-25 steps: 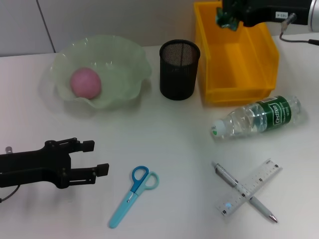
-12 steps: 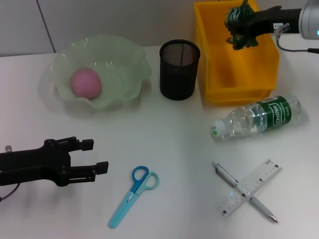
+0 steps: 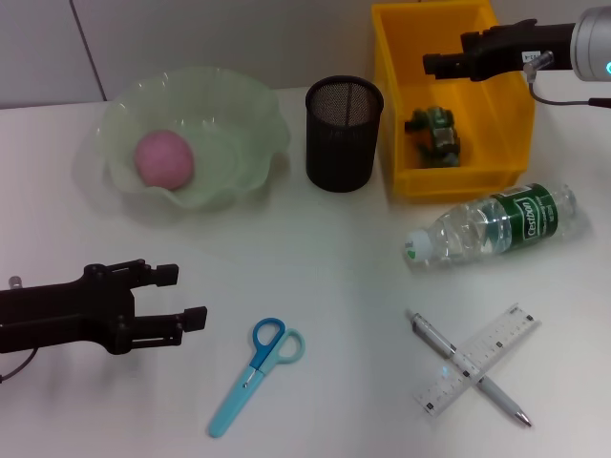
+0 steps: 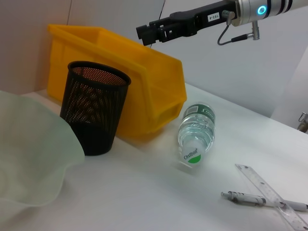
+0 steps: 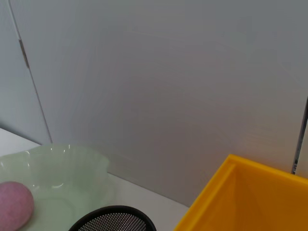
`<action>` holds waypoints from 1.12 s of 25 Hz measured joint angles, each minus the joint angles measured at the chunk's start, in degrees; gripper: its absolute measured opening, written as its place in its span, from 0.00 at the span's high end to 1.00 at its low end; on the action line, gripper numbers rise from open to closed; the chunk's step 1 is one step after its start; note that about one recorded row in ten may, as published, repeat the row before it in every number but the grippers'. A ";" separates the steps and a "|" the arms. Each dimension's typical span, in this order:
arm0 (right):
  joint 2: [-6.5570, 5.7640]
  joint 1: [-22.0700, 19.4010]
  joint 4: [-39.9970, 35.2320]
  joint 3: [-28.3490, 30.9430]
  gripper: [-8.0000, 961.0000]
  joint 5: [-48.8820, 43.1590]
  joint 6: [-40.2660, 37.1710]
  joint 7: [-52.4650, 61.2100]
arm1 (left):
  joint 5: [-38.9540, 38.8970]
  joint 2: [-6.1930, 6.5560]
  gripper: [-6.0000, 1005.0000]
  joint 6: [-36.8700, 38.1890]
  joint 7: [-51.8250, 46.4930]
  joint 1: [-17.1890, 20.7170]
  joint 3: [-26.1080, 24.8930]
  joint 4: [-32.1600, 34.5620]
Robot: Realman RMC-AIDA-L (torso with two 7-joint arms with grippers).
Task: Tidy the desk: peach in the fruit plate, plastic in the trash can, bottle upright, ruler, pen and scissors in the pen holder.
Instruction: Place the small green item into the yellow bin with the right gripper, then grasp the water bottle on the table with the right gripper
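My right gripper (image 3: 441, 65) is open and empty above the yellow trash bin (image 3: 397, 105). The crumpled green plastic (image 3: 434, 134) lies on the bin's floor. The pink peach (image 3: 164, 158) sits in the pale green fruit plate (image 3: 239, 105). The clear bottle (image 3: 492, 224) lies on its side in front of the bin. The ruler (image 3: 487, 355) and pen (image 3: 428, 334) lie crossed at the front right. The blue scissors (image 3: 256, 372) lie at the front middle. The black mesh pen holder (image 3: 344, 134) stands empty. My left gripper (image 3: 189, 298) is open and empty at the front left.
The left wrist view shows the pen holder (image 4: 94, 113), the bin (image 4: 120, 72), the bottle (image 4: 195, 134), the ruler (image 4: 269, 192), the pen (image 4: 245, 198) and my right gripper (image 4: 144, 32). A grey wall stands behind the desk.
The green plastic left my right gripper and dropped into the yellow bin. The right gripper now stands open above it. The left arm has barely moved.
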 joint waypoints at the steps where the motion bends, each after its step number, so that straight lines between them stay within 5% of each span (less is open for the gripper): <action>1: -0.02 0.00 0.00 0.00 0.30 -0.05 -0.01 0.02 | 0.00 0.00 0.19 0.00 -0.02 0.00 0.00 0.02; 8: -0.55 -0.39 -1.93 0.68 0.21 3.02 -5.20 0.02 | 0.00 0.09 0.19 0.01 -0.04 -0.01 0.00 0.04; 14: -3.45 -0.11 -7.66 1.49 0.21 5.08 -24.92 -1.36 | -0.01 0.07 0.19 0.01 -0.01 -0.01 0.00 0.04; 19: -3.97 3.00 -13.44 0.94 0.21 -6.83 -38.34 -4.00 | -0.26 -0.27 0.19 0.01 -0.07 -0.05 -0.04 0.06; 28: -3.87 5.89 -14.31 -4.37 0.21 -20.98 -42.48 -8.25 | -0.08 -1.36 0.20 -1.60 0.36 0.32 -2.55 -0.04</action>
